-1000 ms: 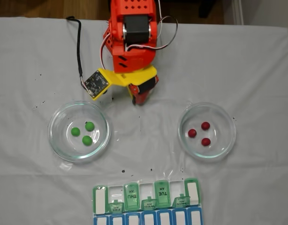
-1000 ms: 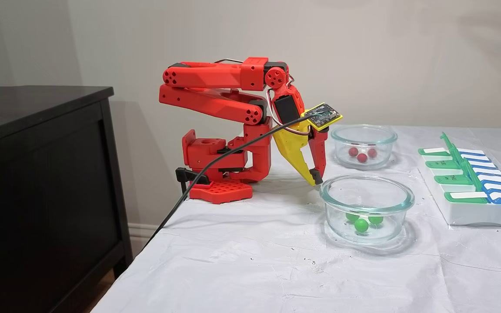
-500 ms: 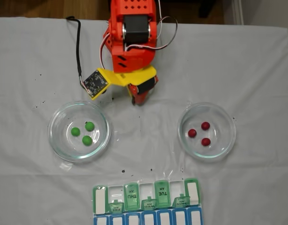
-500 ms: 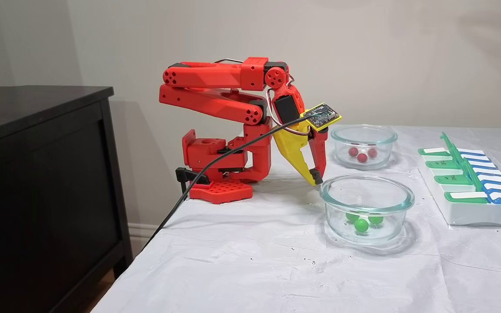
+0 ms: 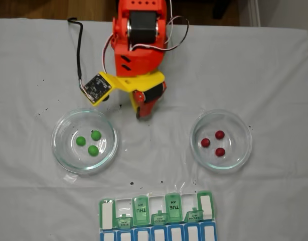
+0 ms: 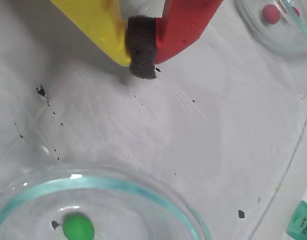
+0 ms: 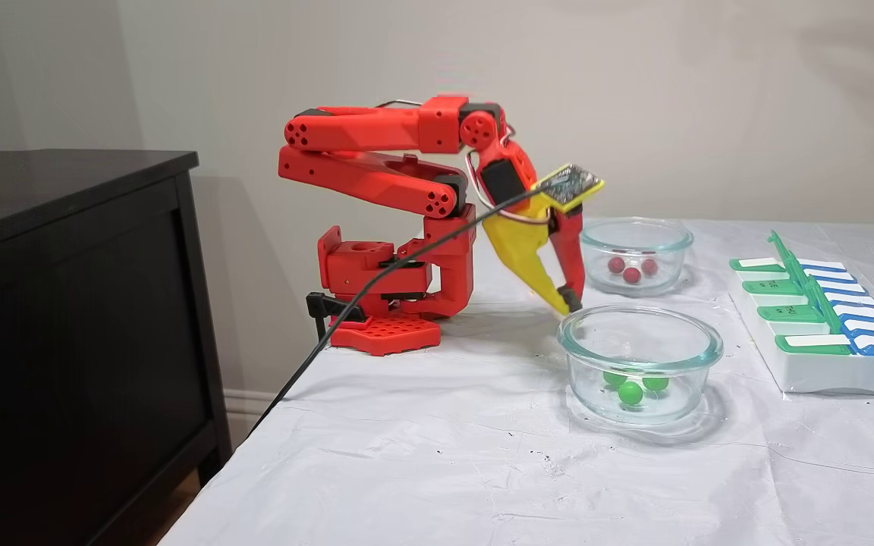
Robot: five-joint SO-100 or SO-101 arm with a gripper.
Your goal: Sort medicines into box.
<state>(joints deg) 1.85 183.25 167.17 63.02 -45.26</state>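
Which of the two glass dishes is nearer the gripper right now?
The dish with green balls: the gripper hangs just off its rim, while the red-ball dish lies farther away.

Clear glossy glass dishes [image 5: 84,140], matt white cloth [image 5: 274,75]

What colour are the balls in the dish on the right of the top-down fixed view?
Dark red balls, three of them, seen best in the top-down fixed view.

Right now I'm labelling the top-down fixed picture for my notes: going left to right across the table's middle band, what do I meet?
Glass dish holding three green balls → the shut gripper → glass dish holding three red balls.
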